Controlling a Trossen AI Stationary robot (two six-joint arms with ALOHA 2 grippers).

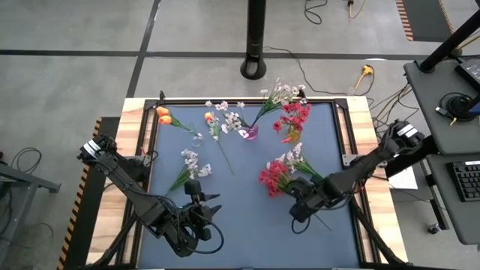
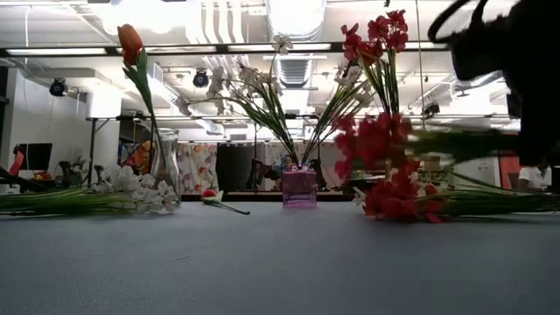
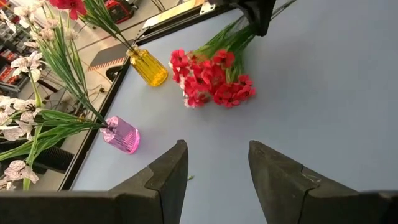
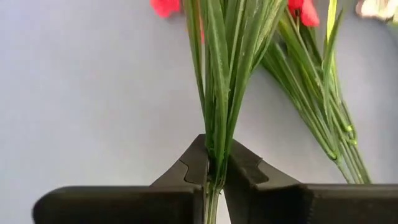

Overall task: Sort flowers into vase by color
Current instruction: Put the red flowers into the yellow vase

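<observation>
Red flowers are held above the mat, stems pinched in the right claw. Left claw is hanging open, holding nothing. White flowers are standing in the pink vase, red ones in the yellow vase.

an open industrial lab or workshop hall. bare grey concrete floor with dark taped lines, loose black cables, a black round-footed pole stand, long ceiling strip lights, silver overhead ducting, and a side desk with black keyboard.
</observation>
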